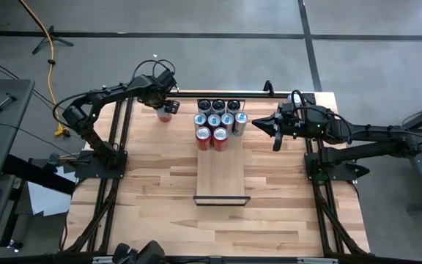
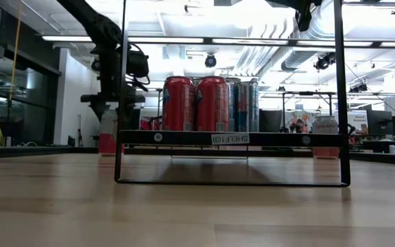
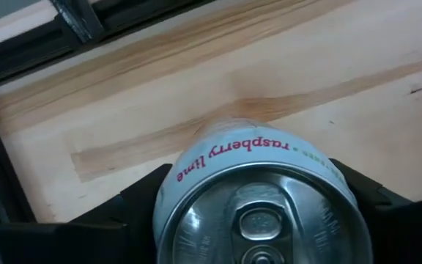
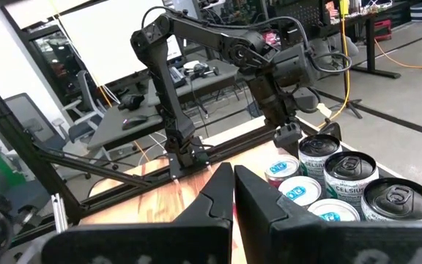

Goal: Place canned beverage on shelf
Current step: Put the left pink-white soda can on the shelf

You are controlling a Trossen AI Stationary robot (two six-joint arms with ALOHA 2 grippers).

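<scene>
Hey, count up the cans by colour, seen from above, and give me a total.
Red cans on the shelf: 2
Blue-topped cans on the shelf: 4
Dark-topped cans on the shelf: 3
Raspberry lime can at the left gripper, off the shelf: 1
Total seen from above: 10

The wooden bench [image 1: 152,198] carries the shelf [image 1: 222,176], whose far end holds a cluster of cans [image 1: 219,122], while a single can [image 1: 165,114] stands on the bench left of the shelf.

Two matte-black jointed arms [image 1: 116,92], looped black cables
</scene>
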